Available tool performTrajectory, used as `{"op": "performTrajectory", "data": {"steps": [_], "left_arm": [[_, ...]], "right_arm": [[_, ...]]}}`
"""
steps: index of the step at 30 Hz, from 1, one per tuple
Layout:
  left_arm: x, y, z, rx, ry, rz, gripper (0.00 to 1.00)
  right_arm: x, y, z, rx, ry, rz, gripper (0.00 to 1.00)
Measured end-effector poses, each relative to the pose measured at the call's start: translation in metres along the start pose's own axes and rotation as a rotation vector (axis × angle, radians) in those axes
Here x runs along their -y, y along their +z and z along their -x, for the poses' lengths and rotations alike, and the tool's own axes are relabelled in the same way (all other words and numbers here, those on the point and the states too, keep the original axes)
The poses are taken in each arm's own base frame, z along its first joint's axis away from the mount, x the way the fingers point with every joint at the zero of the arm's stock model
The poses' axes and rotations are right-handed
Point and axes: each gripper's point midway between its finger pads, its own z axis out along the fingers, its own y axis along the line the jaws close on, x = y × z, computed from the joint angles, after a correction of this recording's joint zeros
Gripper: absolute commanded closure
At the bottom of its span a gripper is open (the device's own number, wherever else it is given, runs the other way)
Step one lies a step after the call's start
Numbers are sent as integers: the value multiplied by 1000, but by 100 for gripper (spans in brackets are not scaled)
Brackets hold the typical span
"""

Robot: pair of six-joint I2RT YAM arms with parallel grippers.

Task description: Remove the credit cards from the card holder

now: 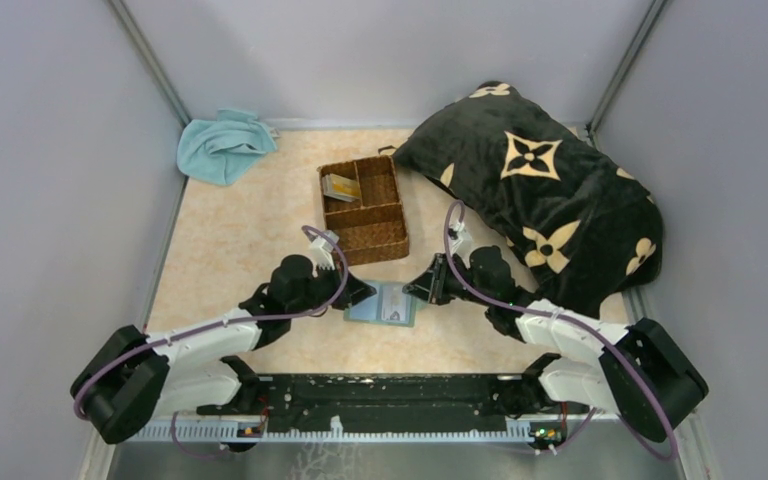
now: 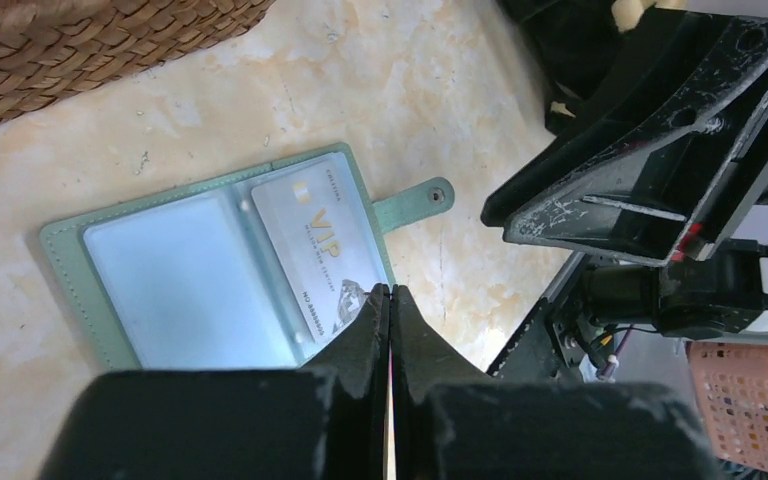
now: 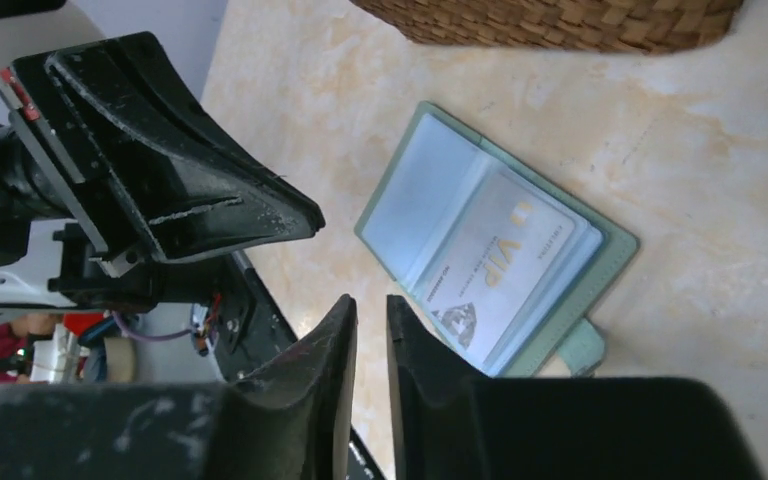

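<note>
The card holder (image 1: 381, 303) lies open and flat on the table between my two grippers, its pale blue pockets (image 2: 175, 275) facing up. One pocket holds a grey credit card (image 2: 315, 245) printed "VIP", which also shows in the right wrist view (image 3: 505, 255). The other pocket looks empty. More credit cards (image 1: 338, 187) lie in the basket's back-left compartment. My left gripper (image 2: 390, 292) is shut and empty, its tips in the air over the wallet's empty left pocket. A narrow gap separates the fingers of my right gripper (image 3: 370, 300), which holds nothing just off the wallet's other side.
The brown wicker three-part basket (image 1: 363, 208) stands just behind the wallet. A black patterned pillow (image 1: 540, 190) fills the right back. A light-blue towel (image 1: 222, 143) lies in the back-left corner. The wallet's snap tab (image 2: 415, 203) sticks out flat.
</note>
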Motion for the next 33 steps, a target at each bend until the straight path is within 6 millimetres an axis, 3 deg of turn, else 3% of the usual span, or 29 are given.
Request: {"op": "performTrajectory", "data": {"steps": [2,4,7,9,10,23,33], "left_arm": [[2,-1,1,-1,1,-9,97],[4,-1,1,-2,3,-16,88],[7,-3,2,0,8,-25,72],[8,-3,3,2,13,-28,55],[8,-4,3,3,15,-29,54],[-7,-2,-3,-43,49,47,58],[-35,15,-26,-158,53,141,54]], "right_arm": [[-4,-1,-1,-3,27,31,49],[-8,-1,-2,-4,39,60,44],[-14,-2,0,-3,47,87,47],[-15,-3,2,0,48,95,53],[-15,-3,3,2,51,94,57],[37,-15,8,73,22,-181,65],[47,-3,-22,-35,27,-205,62]]}}
